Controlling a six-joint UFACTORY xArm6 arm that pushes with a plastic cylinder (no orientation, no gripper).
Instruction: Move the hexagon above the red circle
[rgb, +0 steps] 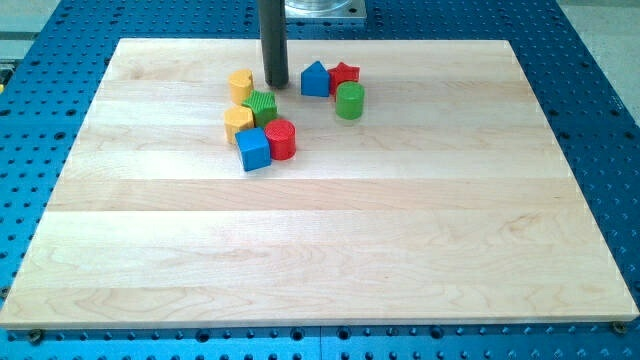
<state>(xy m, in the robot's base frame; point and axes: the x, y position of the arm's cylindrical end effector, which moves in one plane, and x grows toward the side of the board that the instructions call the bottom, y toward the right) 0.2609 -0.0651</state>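
Observation:
My tip touches the board near the view's top, just above and right of the green star and right of the yellow heart. The green star sits up and left of the red circle, touching or nearly touching it. The yellow hexagon lies against the star's lower left side. A blue cube sits left of the red circle, touching it.
A blue house-shaped block, a red star and a green cylinder stand right of my tip. The wooden board lies on a blue perforated table.

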